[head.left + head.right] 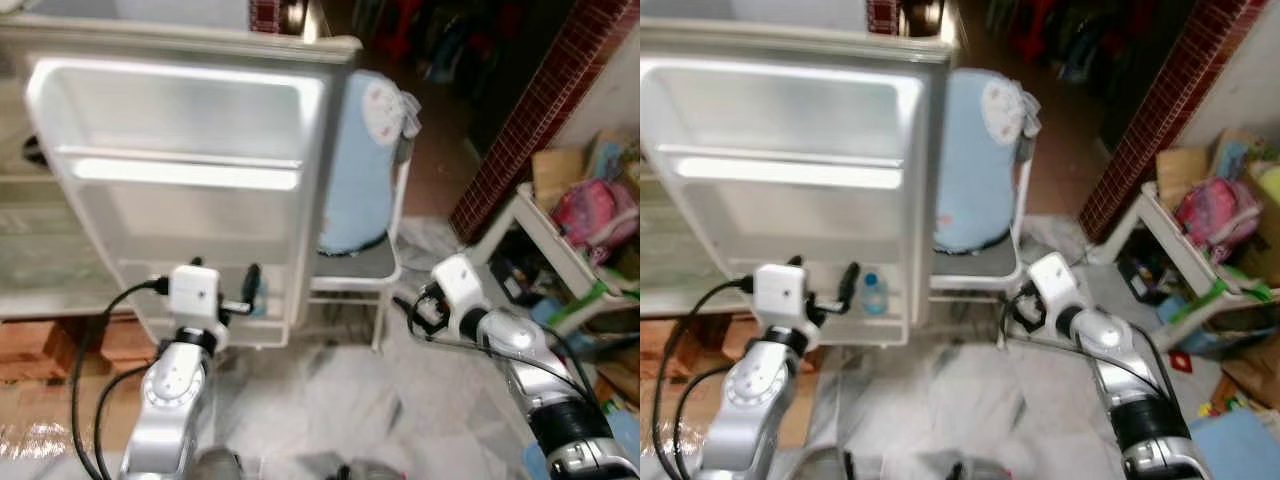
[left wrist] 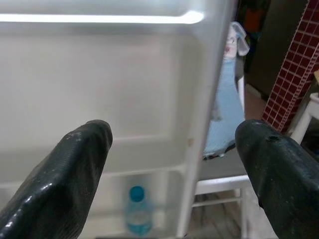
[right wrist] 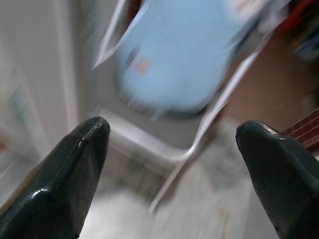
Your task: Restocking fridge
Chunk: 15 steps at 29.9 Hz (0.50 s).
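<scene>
Now, what we see, line by line:

Fridge door: we face the open fridge door (image 1: 180, 190), white inside, with moulded racks across it and a bright strip of light along the upper rack.

Water bottle: we see a small clear water bottle (image 1: 873, 294) with a blue cap standing upright in the lowest door rack, near the door's outer edge; the left wrist view shows it (image 2: 137, 216) below and ahead of our fingers.

Left gripper: we hold our left gripper (image 2: 172, 164) released, its two black fingers spread wide, raised in front of the bottom rack and just beside the bottle without touching it.

Right gripper: we hold our right gripper (image 3: 172, 164) released too, fingers wide apart with nothing between them, off to the right of the door and pointing toward the chair; its view is blurred.

Chair: we see a white chair (image 1: 355, 265) just beside the door's edge, with a pale blue cushion (image 1: 355, 165) propped upright on its seat.

Floor: we stand on pale, marbled floor (image 1: 350, 400).

Right side: we see a white shelf (image 1: 560, 250) piled with coloured clutter, and a red tiled wall (image 1: 545, 100) behind it.
</scene>
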Available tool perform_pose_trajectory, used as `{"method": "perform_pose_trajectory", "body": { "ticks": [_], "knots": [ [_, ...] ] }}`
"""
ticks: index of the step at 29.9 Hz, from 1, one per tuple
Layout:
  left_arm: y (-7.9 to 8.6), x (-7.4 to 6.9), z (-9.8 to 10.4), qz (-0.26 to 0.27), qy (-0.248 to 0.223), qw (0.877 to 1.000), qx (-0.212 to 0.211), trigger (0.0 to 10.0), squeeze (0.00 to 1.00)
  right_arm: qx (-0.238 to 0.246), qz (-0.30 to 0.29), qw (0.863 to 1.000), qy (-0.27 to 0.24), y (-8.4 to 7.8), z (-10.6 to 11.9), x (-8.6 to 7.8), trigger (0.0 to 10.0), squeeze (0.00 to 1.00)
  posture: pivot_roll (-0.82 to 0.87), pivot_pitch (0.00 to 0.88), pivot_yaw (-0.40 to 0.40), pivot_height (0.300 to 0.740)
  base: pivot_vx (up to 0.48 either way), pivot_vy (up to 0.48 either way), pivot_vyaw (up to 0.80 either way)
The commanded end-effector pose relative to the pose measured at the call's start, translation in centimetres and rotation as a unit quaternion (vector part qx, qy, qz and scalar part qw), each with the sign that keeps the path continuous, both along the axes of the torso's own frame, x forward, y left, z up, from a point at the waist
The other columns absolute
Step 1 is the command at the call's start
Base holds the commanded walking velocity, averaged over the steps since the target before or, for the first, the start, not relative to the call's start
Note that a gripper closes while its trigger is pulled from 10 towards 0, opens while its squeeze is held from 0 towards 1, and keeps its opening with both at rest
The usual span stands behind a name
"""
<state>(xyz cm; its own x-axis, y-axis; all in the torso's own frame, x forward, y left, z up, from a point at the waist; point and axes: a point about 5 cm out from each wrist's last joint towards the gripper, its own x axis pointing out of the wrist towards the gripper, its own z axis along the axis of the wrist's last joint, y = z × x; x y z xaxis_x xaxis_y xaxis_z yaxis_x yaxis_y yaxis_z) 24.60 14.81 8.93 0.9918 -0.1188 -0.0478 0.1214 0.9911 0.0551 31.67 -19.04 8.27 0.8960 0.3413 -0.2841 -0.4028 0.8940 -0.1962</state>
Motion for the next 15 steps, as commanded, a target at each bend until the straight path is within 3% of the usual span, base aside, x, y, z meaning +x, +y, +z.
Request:
{"method": "perform_pose_trajectory", "body": {
  "ticks": [1, 3, 4, 5, 9, 11, 15],
  "knots": [
    [0.8, 0.0, 0.0, 0.024, 0.003, 1.0, 0.005, 10.0, 0.0, 0.022, -0.002, 0.999, -0.042, 1.1, 1.6, 0.8, 10.0, 0.71, 0.06, 0.049, -0.074, 0.74, 0.0, 0.0, 0.74],
    [1.0, 0.0, 0.1, 0.034, 0.002, 0.999, 0.002, 10.0, 0.0, 0.045, -0.016, 0.997, -0.064, 2.1, 2.4, 1.2, 10.0, 0.37, 0.06, 0.049, -0.075, 0.74, 0.0, 0.0, 0.74],
    [1.0, 0.0, 0.1, 0.037, 0.001, 0.999, 0.001, 10.0, 0.0, 0.05, -0.02, 0.996, -0.068, 2.3, 2.5, 1.4, 10.0, 0.37, 0.06, 0.049, -0.075, 0.74, 0.0, 0.0, 0.74],
    [1.1, 0.1, 0.1, 0.044, 0.0, 0.999, 0.001, 10.0, 0.0, 0.058, -0.025, 0.995, -0.078, 2.7, 2.7, 1.6, 10.0, 0.11, 0.06, 0.049, -0.076, 0.74, 0.0, 0.0, 0.74],
    [1.4, 0.3, 0.2, 0.066, -0.004, 0.998, -0.001, 10.0, 0.0, 0.086, -0.04, 0.99, -0.101, 3.8, 3.4, 2.0, 10.0, 0.09, 0.06, 0.048, -0.076, 0.74, 0.0, 0.0, 0.74],
    [1.6, 0.5, 0.2, 0.076, -0.001, 0.997, -0.008, 10.0, 0.0, 0.101, -0.06, 0.987, -0.111, 4.5, 3.6, 2.2, 10.0, 0.0, 0.06, 0.047, -0.075, 0.74, 0.0, 0.0, 0.73],
    [1.7, 0.6, 0.2, 0.074, -0.001, 0.997, -0.007, 10.0, 0.0, 0.108, -0.091, 0.982, -0.127, 4.7, 3.9, 2.4, 10.0, 0.0, 0.06, 0.045, -0.075, 0.74, 0.0, 0.0, 0.73]
  ]
}}
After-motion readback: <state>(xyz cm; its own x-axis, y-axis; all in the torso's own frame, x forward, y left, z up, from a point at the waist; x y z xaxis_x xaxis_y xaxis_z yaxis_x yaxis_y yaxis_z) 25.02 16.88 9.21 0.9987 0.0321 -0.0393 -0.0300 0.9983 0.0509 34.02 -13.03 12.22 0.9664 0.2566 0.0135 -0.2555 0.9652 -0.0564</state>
